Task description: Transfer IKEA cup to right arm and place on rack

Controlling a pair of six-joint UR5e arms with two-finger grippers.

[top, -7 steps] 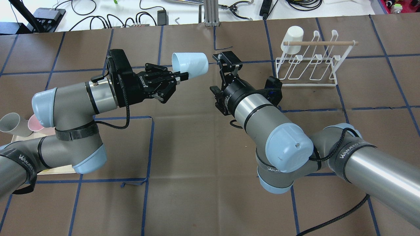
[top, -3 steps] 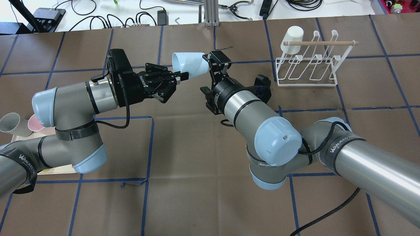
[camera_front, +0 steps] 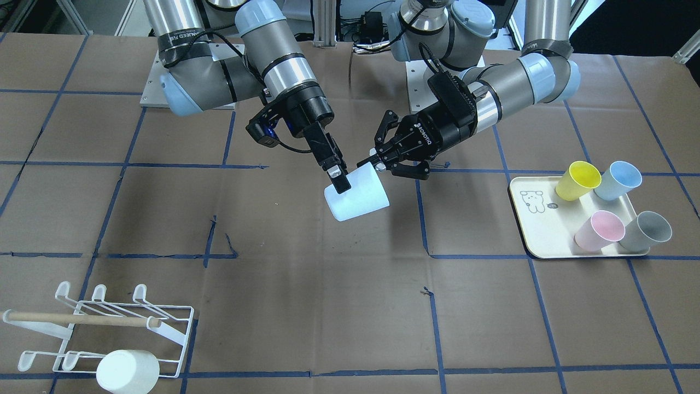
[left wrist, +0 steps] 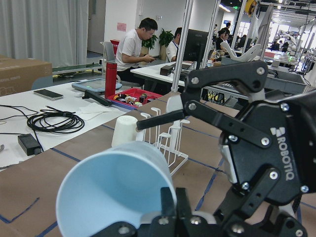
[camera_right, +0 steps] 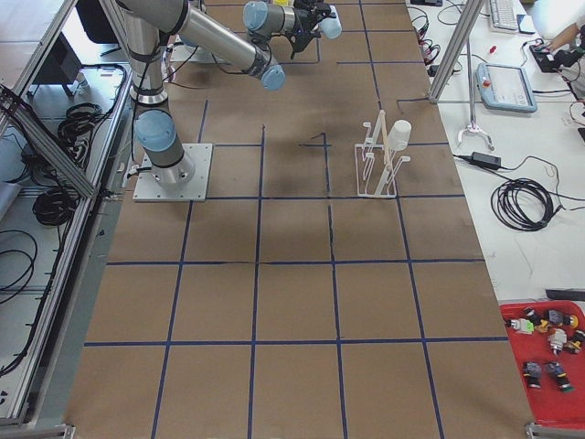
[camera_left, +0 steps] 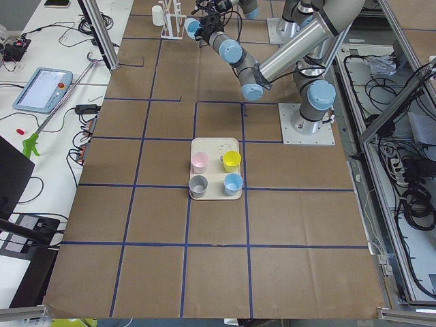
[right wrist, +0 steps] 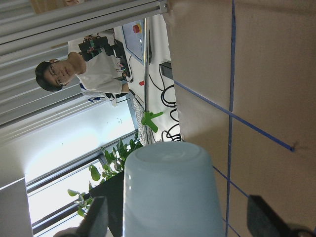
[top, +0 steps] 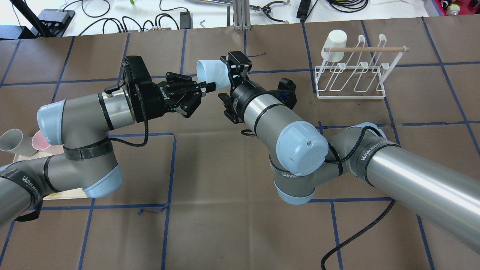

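My left jaws are closed on the rim of the cup [camera_front: 358, 197], one finger inside the mouth and one outside. They hold it in the air above the middle of the tabletop [top: 225, 210]. The cup is pale blue and lies on its side: the mouth looks toward my left arm [top: 82, 112], the closed bottom toward my right arm [top: 300, 146]. My right jaws are wide open and stand around the bottom end of the cup, one finger [right wrist: 261, 219] on each side. In the right wrist view there is a gap between each finger and the cup wall, so these jaws have no hold of it. The rack [camera_front: 82, 318] stands on the tabletop well apart from the cup, on the far side to my right, and a white cup [camera_front: 127, 371] sits on a prong at its end. On my left a tray [camera_front: 538, 232] carries a yellow cup [camera_front: 578, 180], a blue cup [camera_front: 618, 180], a pink cup [camera_front: 599, 230] and a grey cup [camera_front: 648, 232], all standing upright
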